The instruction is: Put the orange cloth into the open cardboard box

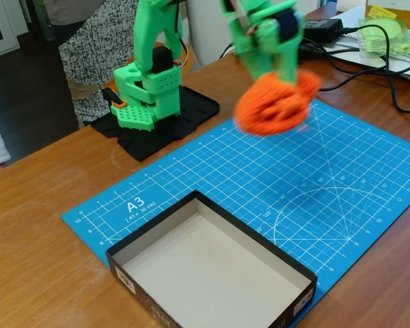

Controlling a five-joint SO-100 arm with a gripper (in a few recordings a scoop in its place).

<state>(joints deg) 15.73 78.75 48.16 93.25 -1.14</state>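
The orange cloth [277, 104] hangs as a fluffy bundle in the air above the far part of the blue cutting mat, blurred by motion. My green gripper [272, 67] comes down from the top of the fixed view and is shut on the cloth's upper part, its fingertips buried in the fabric. The open cardboard box [128, 268] sits at the near edge of the mat, black outside with a small white label, pale beige inside, nothing in it. The cloth is well behind the box and to its right, not over it.
The blue A3 cutting mat [342, 184] covers part of the wooden table. The arm's green base [147, 96] stands on a black plate at the back left. Black cables and a yellow-green item in clear plastic [386, 33] lie at the back right. A person stands behind the table at top left.
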